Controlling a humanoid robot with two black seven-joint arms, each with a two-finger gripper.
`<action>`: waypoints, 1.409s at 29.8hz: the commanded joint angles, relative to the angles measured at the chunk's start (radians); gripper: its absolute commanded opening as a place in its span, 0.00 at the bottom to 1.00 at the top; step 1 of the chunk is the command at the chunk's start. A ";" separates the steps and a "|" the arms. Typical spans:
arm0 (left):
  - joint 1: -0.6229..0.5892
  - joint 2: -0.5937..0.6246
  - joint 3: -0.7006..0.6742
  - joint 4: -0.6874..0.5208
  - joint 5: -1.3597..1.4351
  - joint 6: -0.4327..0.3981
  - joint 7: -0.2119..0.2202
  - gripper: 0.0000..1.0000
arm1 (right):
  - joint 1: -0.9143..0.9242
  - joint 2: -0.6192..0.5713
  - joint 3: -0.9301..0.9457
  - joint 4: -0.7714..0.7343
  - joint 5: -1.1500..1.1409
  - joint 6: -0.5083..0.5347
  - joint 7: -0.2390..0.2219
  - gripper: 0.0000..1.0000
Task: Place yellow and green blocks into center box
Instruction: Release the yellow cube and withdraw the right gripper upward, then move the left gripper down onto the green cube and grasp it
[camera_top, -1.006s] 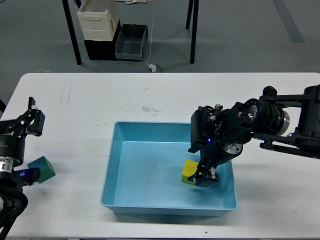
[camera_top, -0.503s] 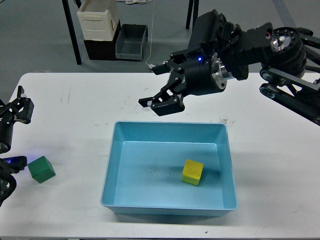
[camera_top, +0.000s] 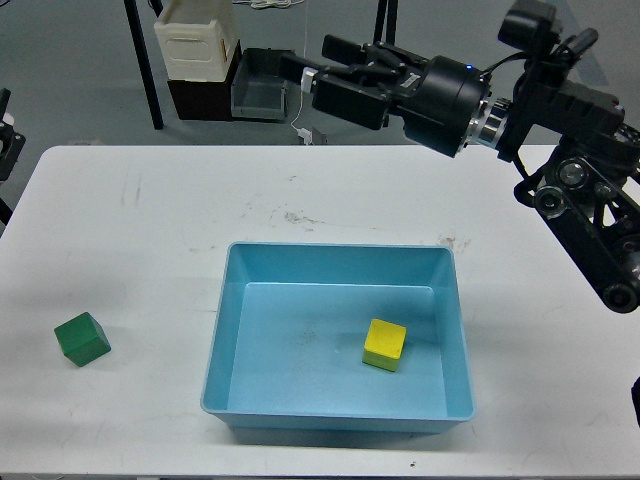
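one half of the task is judged done: the yellow block (camera_top: 385, 344) is seen lying inside the blue box (camera_top: 225, 330), right of its middle. the green block (camera_top: 82, 338) is left to be moved; it rests on the white table (camera_top: 150, 220), well apart to the left of the box. the right gripper (camera_top: 335, 62) is held high beyond the box's far rim, carrying nothing, though its spread cannot be told. the left gripper's tip shows at the left edge. no brand, label or writing can be read.
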 joint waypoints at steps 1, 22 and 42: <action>-0.073 0.010 0.007 0.105 0.114 -0.046 -0.094 1.00 | -0.132 0.017 0.092 0.071 0.099 -0.070 -0.029 0.97; -0.184 0.272 0.187 -0.072 1.232 -0.046 -0.142 0.99 | -0.671 0.081 0.437 0.247 0.590 -0.152 -0.060 0.98; -0.504 0.378 0.921 -0.226 1.779 -0.046 -0.142 0.99 | -0.840 0.081 0.474 0.261 0.611 -0.161 -0.048 0.98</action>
